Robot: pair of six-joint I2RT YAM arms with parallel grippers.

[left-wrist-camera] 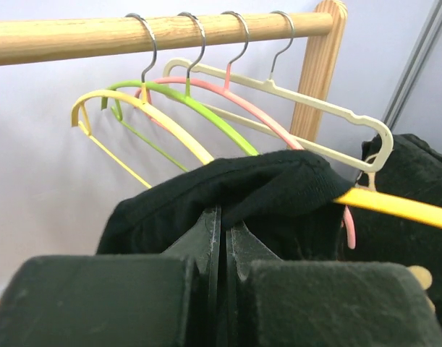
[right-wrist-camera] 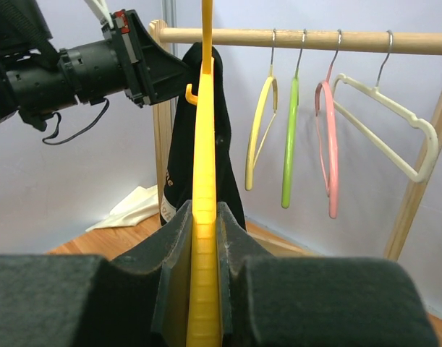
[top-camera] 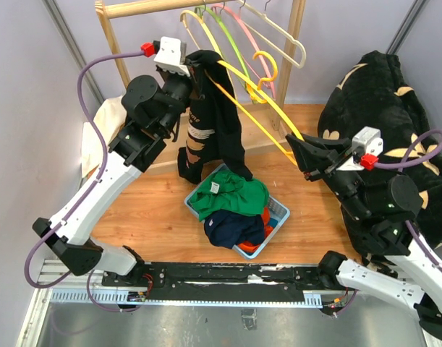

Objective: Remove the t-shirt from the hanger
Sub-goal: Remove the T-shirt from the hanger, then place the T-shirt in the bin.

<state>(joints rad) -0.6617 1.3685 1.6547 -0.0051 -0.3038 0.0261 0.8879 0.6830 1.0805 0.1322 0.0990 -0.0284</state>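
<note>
Wooden worktop [top-camera: 155, 210] with a wooden rail [top-camera: 148, 7] above its far edge. Black t-shirt [top-camera: 219, 123] hanging over the far left part, its top draped on one end of the hanger. Blue basket [top-camera: 282, 212] heaped with clothes at the middle, toward the near edge. Yellow hanger [right-wrist-camera: 205, 108] slanting from the t-shirt toward the right edge. Left end effector [left-wrist-camera: 221, 217] pressed together on the t-shirt's top fold; right end effector [right-wrist-camera: 205, 217] pinching the hanger's other end.
</note>
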